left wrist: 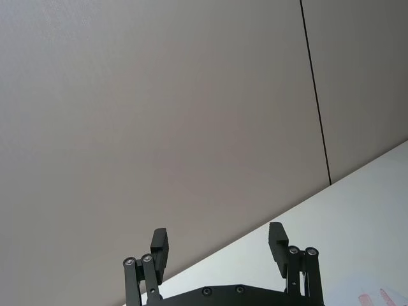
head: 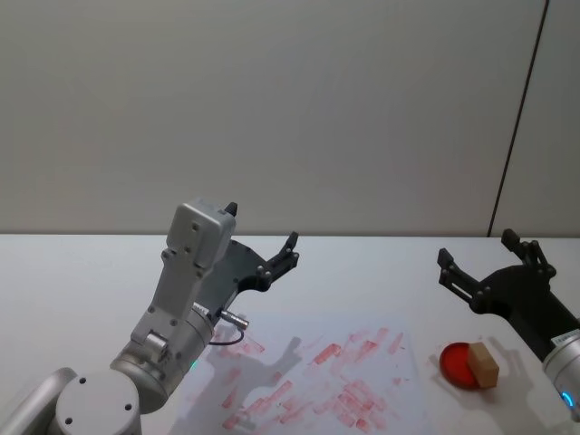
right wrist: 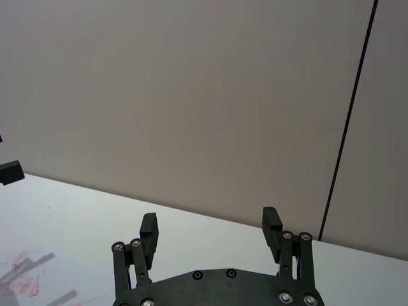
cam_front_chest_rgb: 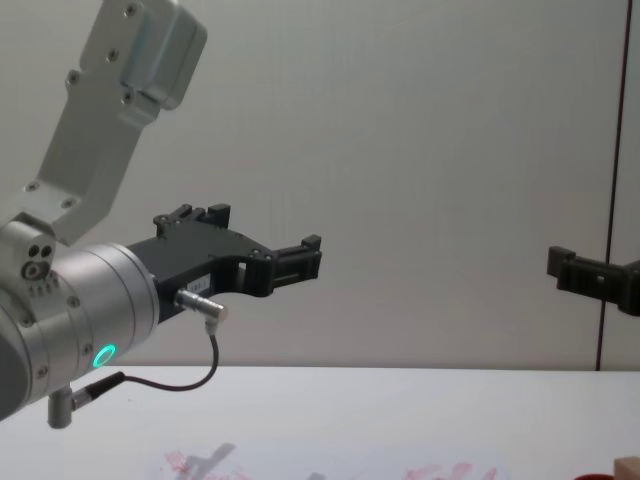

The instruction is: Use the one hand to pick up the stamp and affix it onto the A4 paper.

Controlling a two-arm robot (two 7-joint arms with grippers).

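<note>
- Stamp first: the small light-brown wooden block [head: 483,364] lies on a round red ink pad [head: 456,364], at the robot's right on the plain white tabletop [head: 91,272]. Nothing is touching it.
- The A4 paper [head: 399,385], a flat white sheet smudged with red-pink prints, lies just left of the ink pad, in front of the robot.
- The right hand [head: 476,246], a black two-finger gripper on a silver-grey arm, hovers above and behind the stamp. It points out toward the grey wall, with its fingers [right wrist: 271,220] spread wide and nothing between them.
- The left hand [head: 263,225], black with a green-ringed silver wrist, is raised over the far edge of the paper. It is also spread and empty [left wrist: 218,233], and it looks idle.
- Judged step: the very start, since the pick-up has not begun.
- The next move calls for the right hand to tip downward and lower over the stamp. Its fingers should straddle the block's narrower sides before closing.
- The grip should hold the block level, so that its inked face meets the paper flat when it is pressed.
</note>
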